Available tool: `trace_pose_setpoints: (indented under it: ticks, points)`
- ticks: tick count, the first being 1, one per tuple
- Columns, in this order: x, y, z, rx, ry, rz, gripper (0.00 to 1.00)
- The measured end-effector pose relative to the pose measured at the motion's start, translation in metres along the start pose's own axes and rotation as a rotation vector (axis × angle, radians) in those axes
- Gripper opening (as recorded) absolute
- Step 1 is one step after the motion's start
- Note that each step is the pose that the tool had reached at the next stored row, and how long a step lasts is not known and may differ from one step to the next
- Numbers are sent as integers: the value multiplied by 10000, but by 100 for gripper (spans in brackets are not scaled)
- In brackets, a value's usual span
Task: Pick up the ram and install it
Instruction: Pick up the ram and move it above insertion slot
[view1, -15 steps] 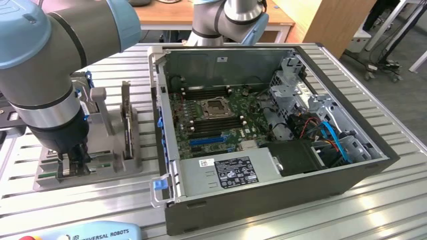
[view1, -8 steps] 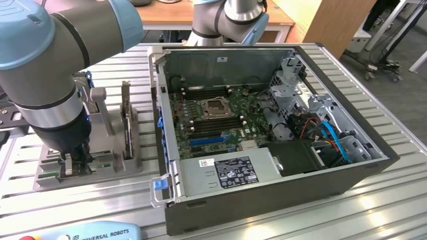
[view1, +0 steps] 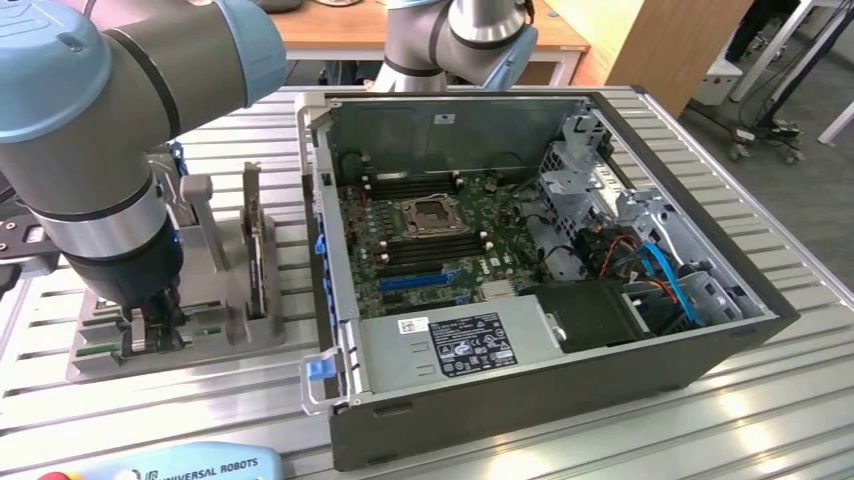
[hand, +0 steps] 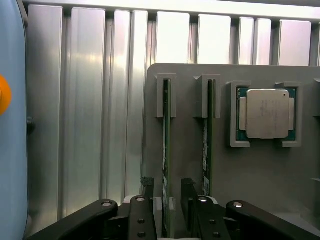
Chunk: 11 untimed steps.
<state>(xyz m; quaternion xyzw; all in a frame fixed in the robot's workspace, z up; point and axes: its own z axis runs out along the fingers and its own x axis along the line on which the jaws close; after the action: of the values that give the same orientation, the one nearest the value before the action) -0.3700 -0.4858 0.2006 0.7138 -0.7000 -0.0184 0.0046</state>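
The ram (hand: 166, 140) stands on its long edge in a slot of the gray holder (hand: 260, 190). On my wrist view it runs straight into the gap between the black fingers (hand: 147, 200) of the gripper (hand: 168, 202). The gripper is down over the stick with one finger on each face. A sliver of space shows on both sides, so I read it as released and partly open, straddling the ram without clamping it.

A second ram stick (hand: 207, 135) stands in the neighbouring slot, parallel to the first and just beside it, outside the fingers. Further along the same holder, the silver CPU chip (hand: 267, 114) lies flat in its own square pocket.

On the exterior view the arm (view1: 107, 150) comes in from the exterior view's left. Its big blue-capped joint sits high and near the camera. The wrist is turned straight down, so the gripper (view1: 150, 325) points vertically into the holder (view1: 94, 362).

The holder sits on the ribbed aluminium worktop (view1: 534, 445), just beside the open computer case (view1: 561, 395), on the exterior view's left of it. The case lies on its side with the motherboard (view1: 427, 230) exposed. A teach pendant (view1: 174, 467) lies at the near edge of the worktop.
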Motion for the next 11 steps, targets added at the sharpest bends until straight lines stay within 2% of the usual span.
trace_pose_setpoints:
  ticks: [10, 11]
  points:
    - [0, 0, 1, 2, -1, 0, 34]
    - [0, 0, 1, 2, -1, 0, 27]
